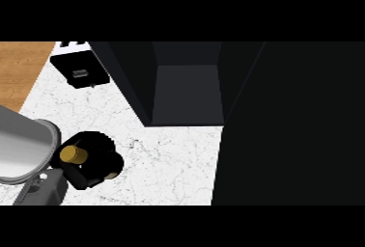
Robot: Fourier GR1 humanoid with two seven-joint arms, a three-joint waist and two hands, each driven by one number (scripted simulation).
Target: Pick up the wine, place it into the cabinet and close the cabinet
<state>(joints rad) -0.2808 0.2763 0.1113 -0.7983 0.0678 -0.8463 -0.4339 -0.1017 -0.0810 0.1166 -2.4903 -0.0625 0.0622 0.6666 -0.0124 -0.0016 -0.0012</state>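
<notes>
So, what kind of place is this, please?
Probably a kitchen: a white marble-like counter, an open dark cabinet standing on it, and a wine bottle held in the left hand.

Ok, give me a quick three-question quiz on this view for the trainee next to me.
1. True or false: the cabinet is already shut.
2. Which robot hand holds the wine? A) left B) right C) neither
3. Fill in: the wine is not in the cabinet; it is above the white ___.

Key:
1. False. It stands open, with its dark inside showing.
2. A. The left robot hand is curled round it, and only the gold cap shows.
3. Counter.
</notes>
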